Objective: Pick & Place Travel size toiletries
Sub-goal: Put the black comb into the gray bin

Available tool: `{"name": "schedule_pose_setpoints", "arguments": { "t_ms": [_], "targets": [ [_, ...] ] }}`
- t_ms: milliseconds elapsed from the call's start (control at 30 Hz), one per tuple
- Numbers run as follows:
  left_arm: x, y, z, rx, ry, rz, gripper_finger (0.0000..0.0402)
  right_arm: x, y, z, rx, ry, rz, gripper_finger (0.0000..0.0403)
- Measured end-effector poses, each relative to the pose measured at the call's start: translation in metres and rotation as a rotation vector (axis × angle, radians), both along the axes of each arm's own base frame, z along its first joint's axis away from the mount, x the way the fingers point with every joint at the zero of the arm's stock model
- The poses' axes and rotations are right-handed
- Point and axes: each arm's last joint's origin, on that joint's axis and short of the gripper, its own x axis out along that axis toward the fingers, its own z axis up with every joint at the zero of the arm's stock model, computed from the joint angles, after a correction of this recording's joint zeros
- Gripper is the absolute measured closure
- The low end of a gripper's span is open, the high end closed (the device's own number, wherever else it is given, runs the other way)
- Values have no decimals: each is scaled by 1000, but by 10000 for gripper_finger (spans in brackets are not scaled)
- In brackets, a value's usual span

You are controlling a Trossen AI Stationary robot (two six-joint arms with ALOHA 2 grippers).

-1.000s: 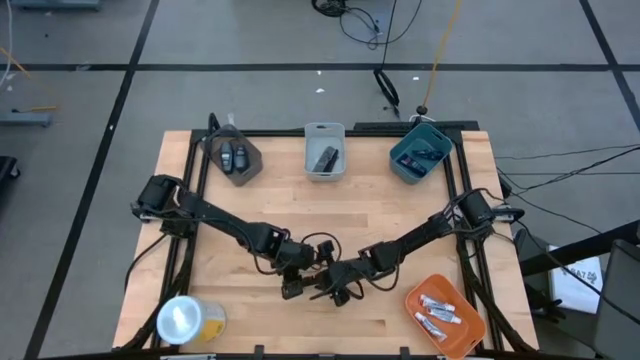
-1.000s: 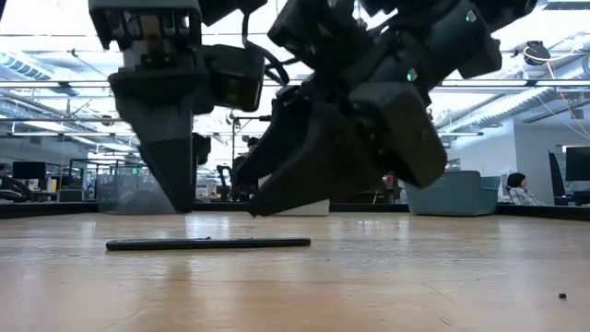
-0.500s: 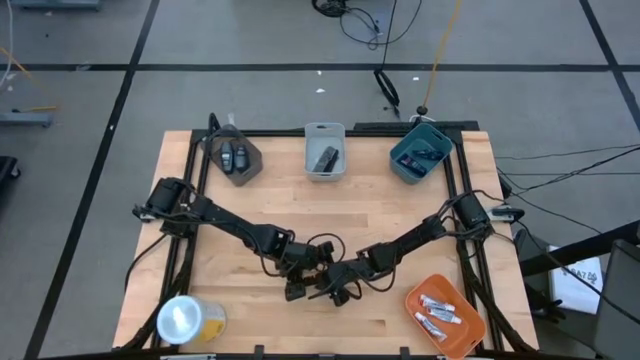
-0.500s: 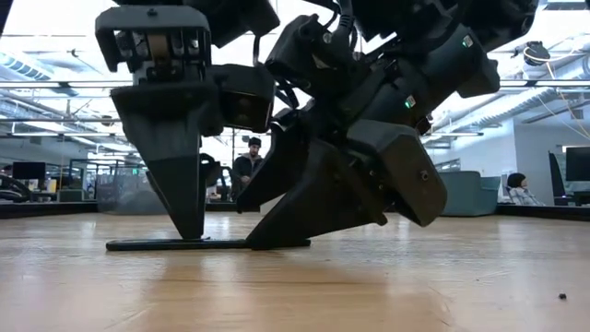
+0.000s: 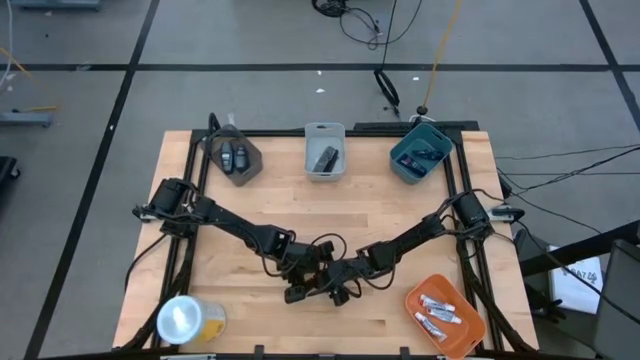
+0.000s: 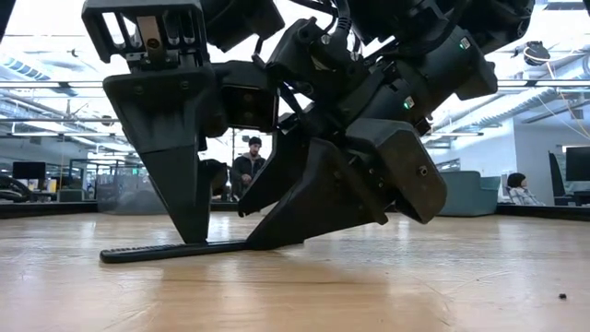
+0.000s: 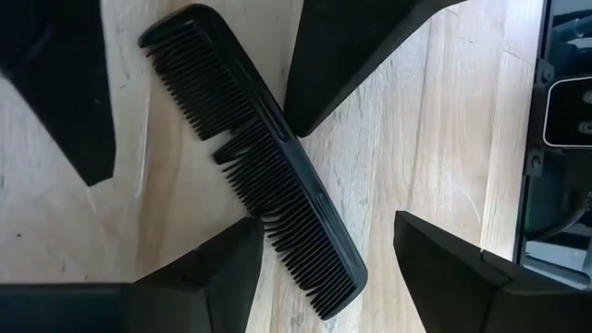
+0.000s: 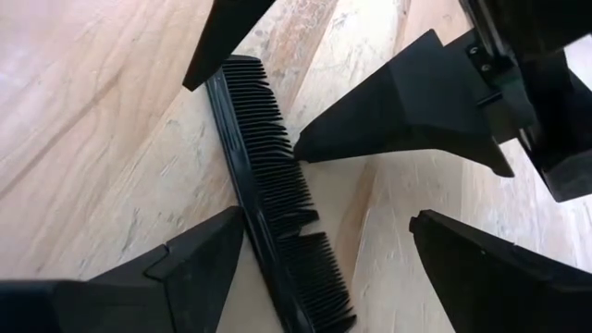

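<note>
A black comb (image 7: 264, 166) lies flat on the wooden table (image 5: 400, 195), near its front middle, and both grippers stand over it. The left gripper (image 7: 319, 250) has its jaws open around the comb, one finger (image 7: 208, 277) touching the teeth side. The right gripper (image 8: 328, 245) also has its jaws wide open, with one finger (image 8: 190, 264) just beside the back of the comb. In the low view both pairs of dark fingertips come down to the table at the comb, which looks like a thin black bar. No brand or writing can be read on the comb.

At the front right corner an orange bin (image 5: 443, 316) holds silvery-white tubes (image 5: 438, 312). At the front left corner stands a white and yellow tub (image 5: 187, 319) with a white top. Along the far edge there are three bins: a grey bin (image 5: 235, 158) with two dark oval pieces (image 5: 234, 156), a pale bin (image 5: 324, 151) with a dark item, and a teal bin (image 5: 419, 151) with dark blue packets.

The table is of light wood boards in a black frame. Beyond it the floor is grey with dark lines and cables. The low view shows an office room, with a person (image 6: 247, 166) standing and another person (image 6: 519, 189) seated far behind.
</note>
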Motion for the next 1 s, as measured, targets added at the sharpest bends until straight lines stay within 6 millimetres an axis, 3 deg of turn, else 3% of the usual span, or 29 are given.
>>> {"name": "schedule_pose_setpoints", "arguments": {
  "t_ms": [467,1000],
  "targets": [
    [3,2,1,-27,-17,6,223,1,-1,0,-7,-16,-19,90],
    [3,2,5,-50,-44,-28,249,1,0,1,-35,-31,5,90]
  ]
}}
